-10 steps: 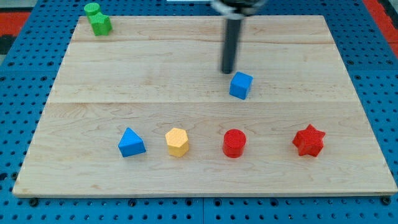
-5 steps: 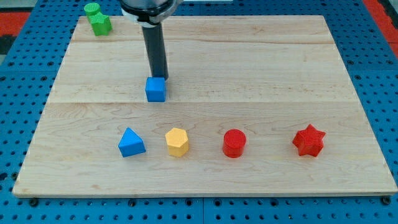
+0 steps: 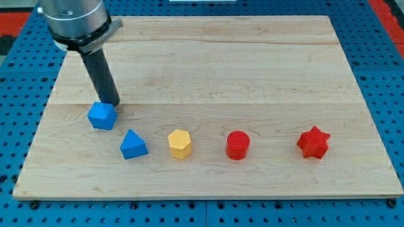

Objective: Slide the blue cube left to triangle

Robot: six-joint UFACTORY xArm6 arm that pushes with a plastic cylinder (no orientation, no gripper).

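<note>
The blue cube (image 3: 101, 116) lies on the wooden board (image 3: 252, 63) at the view's left, up and to the left of the blue triangle (image 3: 133, 144), a small gap between them. My tip (image 3: 112, 103) stands just above and to the right of the blue cube, touching or almost touching its upper right edge. The dark rod rises from there to the arm's grey body at the view's top left.
A yellow hexagon (image 3: 180, 144), a red cylinder (image 3: 238, 145) and a red star (image 3: 314, 142) stand in a row to the right of the triangle. The green block seen before at the top left corner is hidden behind the arm.
The blue cube has slid from the board's middle right to the left and a little down, to beside the blue triangle. My tip has moved left with it.
</note>
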